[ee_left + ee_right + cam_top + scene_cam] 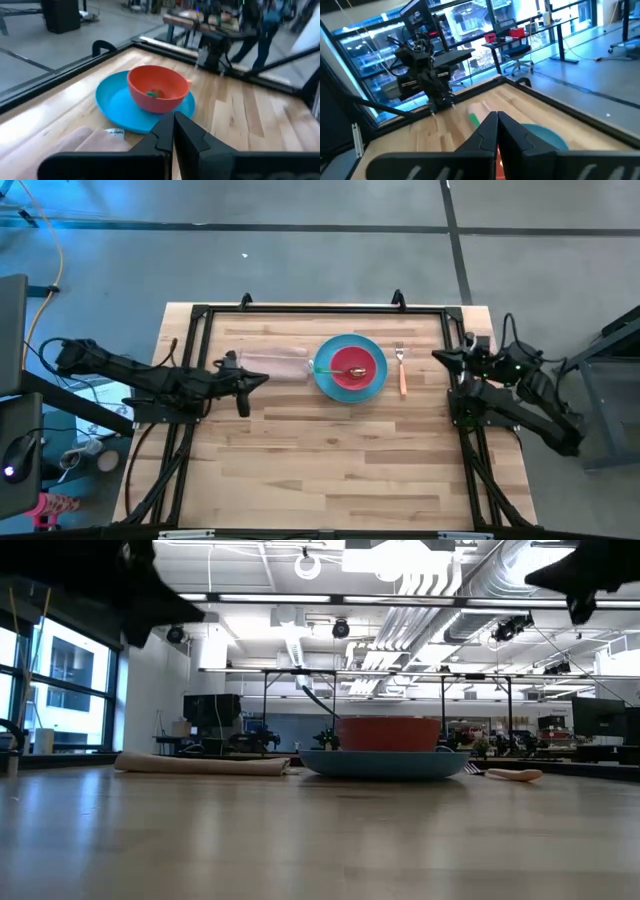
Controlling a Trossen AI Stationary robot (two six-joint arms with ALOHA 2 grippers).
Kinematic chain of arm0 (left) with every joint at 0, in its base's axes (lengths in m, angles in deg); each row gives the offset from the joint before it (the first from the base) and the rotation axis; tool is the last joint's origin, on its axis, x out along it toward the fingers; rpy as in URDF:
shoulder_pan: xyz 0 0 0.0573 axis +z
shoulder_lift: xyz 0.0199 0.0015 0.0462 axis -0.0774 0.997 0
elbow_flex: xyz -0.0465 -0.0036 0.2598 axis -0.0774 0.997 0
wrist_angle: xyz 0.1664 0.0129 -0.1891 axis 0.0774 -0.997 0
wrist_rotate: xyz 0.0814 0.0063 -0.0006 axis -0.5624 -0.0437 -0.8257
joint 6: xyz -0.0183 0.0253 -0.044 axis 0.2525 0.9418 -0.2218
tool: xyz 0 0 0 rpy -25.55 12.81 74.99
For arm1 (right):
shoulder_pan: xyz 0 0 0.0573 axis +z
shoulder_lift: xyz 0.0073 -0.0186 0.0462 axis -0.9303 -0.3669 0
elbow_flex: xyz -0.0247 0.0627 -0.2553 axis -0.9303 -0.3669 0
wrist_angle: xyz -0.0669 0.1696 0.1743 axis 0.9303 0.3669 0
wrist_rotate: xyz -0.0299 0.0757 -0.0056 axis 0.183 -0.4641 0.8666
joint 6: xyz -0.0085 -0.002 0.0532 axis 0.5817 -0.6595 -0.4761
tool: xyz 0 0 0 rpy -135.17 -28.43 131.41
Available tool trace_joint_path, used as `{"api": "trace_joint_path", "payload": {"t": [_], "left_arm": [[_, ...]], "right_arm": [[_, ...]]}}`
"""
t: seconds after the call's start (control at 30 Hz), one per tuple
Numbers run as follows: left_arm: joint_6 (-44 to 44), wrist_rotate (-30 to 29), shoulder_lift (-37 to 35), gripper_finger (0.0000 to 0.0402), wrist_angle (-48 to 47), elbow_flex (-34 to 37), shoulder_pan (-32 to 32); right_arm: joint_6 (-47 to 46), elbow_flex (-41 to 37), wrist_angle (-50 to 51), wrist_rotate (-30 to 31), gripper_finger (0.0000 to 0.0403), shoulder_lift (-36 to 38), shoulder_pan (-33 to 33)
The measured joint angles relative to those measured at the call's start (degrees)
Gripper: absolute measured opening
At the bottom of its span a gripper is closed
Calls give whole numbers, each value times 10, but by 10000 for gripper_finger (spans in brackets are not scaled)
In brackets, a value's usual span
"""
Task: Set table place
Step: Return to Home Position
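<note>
The blue plate (372, 385) lies at the far middle of the table (340, 470), with the red bowl (354, 365) standing in it. The spoon (347, 371) lies in the bowl; its green handle shows in the left wrist view (155, 93). The fork (402, 366), orange handle toward the near edge, lies just right of the plate. The beige napkin (275, 363) lies flat just left of the plate. My left gripper (262, 379) is shut and empty, raised over the napkin's near edge. My right gripper (438, 357) is shut and empty, raised right of the fork.
The black metal frame (320, 309) runs along the table's edges, with two clamps at the far edge. The near half of the wooden top is bare wood. In the low view both grippers hang well above the tableware (388, 745).
</note>
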Motion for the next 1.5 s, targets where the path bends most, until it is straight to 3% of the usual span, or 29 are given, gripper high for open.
{"api": "trace_joint_path", "payload": {"t": [0.23,0.63,0.83,1.07,1.5], "left_arm": [[19,9,-134,0,21,99,50],[35,64,-260,0,14,182,120],[39,69,-268,0,-26,182,122],[31,68,-267,0,-27,182,122],[31,68,-267,1,-28,182,122]], "right_arm": [[-9,-77,-63,-4,0,-7,0],[-56,-188,-207,-43,0,-3,0],[-66,-238,-205,-32,0,-3,0],[-19,-232,-182,5,0,-8,0],[-86,-232,-182,14,0,3,16]]}}
